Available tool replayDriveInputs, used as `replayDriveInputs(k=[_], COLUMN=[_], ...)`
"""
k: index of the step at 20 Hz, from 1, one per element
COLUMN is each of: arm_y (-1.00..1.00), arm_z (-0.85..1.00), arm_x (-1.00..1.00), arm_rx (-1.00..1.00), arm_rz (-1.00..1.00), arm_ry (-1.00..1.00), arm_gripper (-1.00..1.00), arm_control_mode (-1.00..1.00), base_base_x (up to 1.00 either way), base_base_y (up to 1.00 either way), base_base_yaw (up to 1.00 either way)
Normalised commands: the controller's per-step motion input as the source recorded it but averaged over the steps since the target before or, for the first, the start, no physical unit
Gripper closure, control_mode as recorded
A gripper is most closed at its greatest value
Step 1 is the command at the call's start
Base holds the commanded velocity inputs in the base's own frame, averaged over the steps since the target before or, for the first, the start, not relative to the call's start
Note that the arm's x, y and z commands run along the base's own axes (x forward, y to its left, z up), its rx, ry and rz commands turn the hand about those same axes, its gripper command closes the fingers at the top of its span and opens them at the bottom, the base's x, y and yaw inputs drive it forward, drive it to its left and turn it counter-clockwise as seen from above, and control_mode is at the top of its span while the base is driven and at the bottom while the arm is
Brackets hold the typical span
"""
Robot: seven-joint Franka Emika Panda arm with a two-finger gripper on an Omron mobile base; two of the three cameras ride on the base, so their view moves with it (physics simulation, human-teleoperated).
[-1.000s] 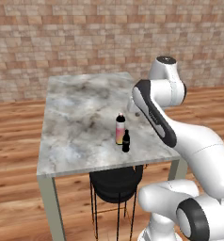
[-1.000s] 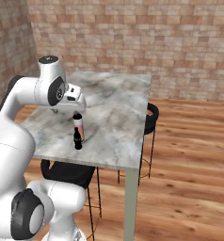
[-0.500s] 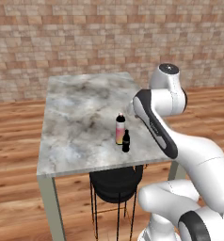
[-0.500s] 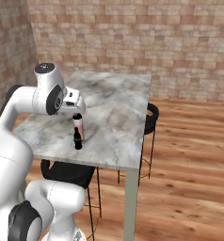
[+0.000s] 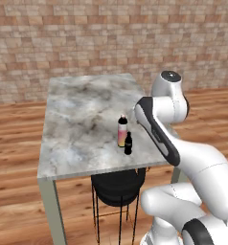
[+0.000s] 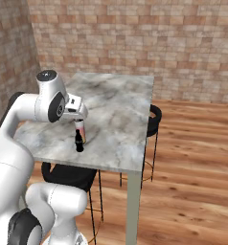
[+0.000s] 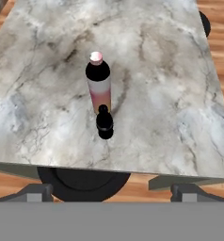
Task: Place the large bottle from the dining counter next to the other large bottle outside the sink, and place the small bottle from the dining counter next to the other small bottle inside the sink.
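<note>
Desk [image 5: 82, 119]: marble-topped dining counter; both bottles stand on it near the edge closest to the robot.
Large bottle [image 7: 99, 85]: upright, white cap, pink-to-yellow body; untouched.
Small bottle [image 7: 104, 123]: upright, black, just beside the large bottle on its robot side; contact between them cannot be told.
Hand [image 7: 112, 190]: released, fingers spread wide, holding nothing; hovering back from the desk edge, aimed at the pair.
Stool [image 5: 117, 184]: black, tucked under the desk below the bottles.
Assessment: neither bottle moved yet; the wide spread suits an approach. The close pairing risks knocking one bottle while grasping the other.
</note>
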Motion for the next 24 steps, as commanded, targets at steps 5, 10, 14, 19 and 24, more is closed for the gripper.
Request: replayDriveInputs(k=[5, 10, 14, 19, 24], arm_y=[0.09, 0.11, 0.12, 0.10, 0.10], arm_z=[-0.16, -0.11, -0.08, -0.08, -0.11], arm_x=[0.03, 0.08, 0.06, 0.10, 0.10], arm_rx=[0.00, 0.00, 0.00, 0.00, 0.00], arm_rz=[0.00, 0.00, 0.00, 0.00, 0.00], arm_ry=[0.00, -0.01, -0.04, -0.04, -0.01], arm_gripper=[-1.00, -1.00, -1.00, -1.00, -1.00], arm_control_mode=[-1.00, -1.00, -1.00, -1.00, -1.00], base_base_x=[0.00, 0.00, 0.00, 0.00, 0.00], base_base_y=[0.00, 0.00, 0.00, 0.00, 0.00], base_base_yaw=[0.00, 0.00, 0.00, 0.00, 0.00])
